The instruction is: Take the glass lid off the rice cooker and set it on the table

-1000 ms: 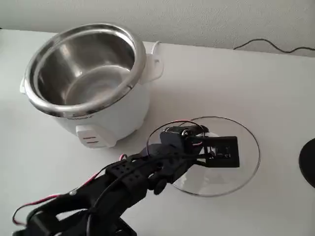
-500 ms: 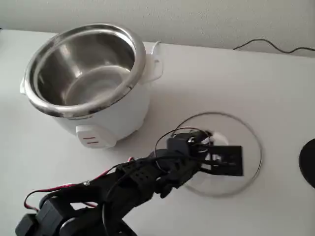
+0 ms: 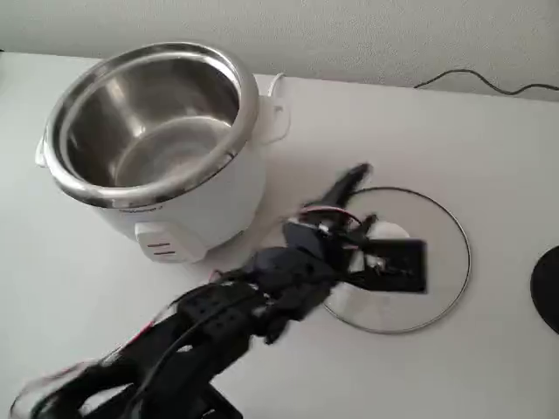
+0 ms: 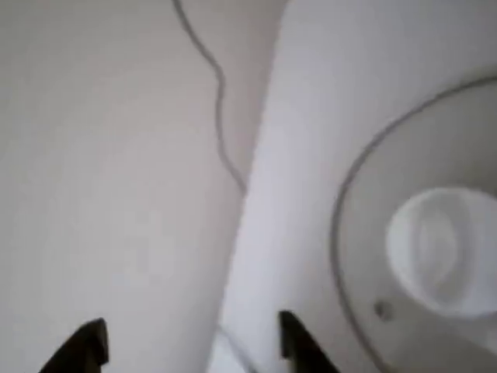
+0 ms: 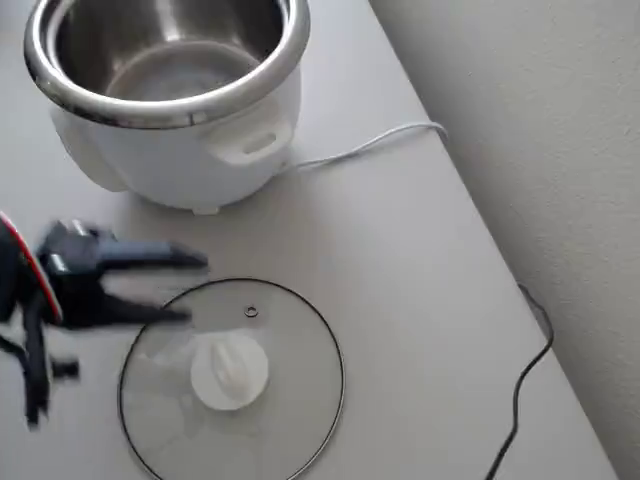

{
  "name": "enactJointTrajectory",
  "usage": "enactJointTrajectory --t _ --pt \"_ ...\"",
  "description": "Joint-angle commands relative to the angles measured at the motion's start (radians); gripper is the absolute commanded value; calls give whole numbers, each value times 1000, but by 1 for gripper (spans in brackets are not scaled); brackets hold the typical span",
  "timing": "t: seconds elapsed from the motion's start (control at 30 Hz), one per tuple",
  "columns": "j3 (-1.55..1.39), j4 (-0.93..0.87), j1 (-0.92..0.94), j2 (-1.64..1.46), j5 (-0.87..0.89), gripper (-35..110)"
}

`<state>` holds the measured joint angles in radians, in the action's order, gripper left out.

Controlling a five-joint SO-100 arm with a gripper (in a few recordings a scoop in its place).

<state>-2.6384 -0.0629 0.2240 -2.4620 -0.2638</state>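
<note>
White table (image 3: 489,131) against a textured white wall (image 5: 520,120), a thin dark cable (image 5: 525,375) trailing along the far edge. Cooker (image 3: 153,144) is sitting open at the left in the fixed view, steel pot bare. Lid (image 5: 232,380) is lying flat on the table just right of the cooker, apart from it, white knob (image 5: 230,370) facing up, steam hole visible near the rim. Gripper (image 5: 165,288) is hovering beside the lid's rim on the cooker side, jaws spread moderately, holding nothing; in the wrist view both dark fingertips (image 4: 85,350) are framing the table's far edge, with the knob (image 4: 443,252) off to the right. Motion blur on the arm in the fixed view.

Judgement: lid looks placed, so the step in hand is the retreat. To do it well, lift straight up before swinging away, keeping the open fingers clear of the rim so the glass isn't nudged or tipped, and steer wide of the cooker's handle (image 3: 272,122) while pulling back toward the near side.
</note>
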Motion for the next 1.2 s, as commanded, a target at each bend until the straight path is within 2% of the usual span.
enactJointTrajectory --t 0.0,0.17,0.4,0.63,0.8,1.17 --pt "57 -538 -210 -560 94 17" --pt "49 -819 -347 -707 195 0" --pt "-126 -991 -425 -830 258 0" --pt "-285 -1019 -360 -830 275 0" --pt "-380 -1009 -235 -828 261 0" --pt "-379 -1043 -67 -825 227 0"
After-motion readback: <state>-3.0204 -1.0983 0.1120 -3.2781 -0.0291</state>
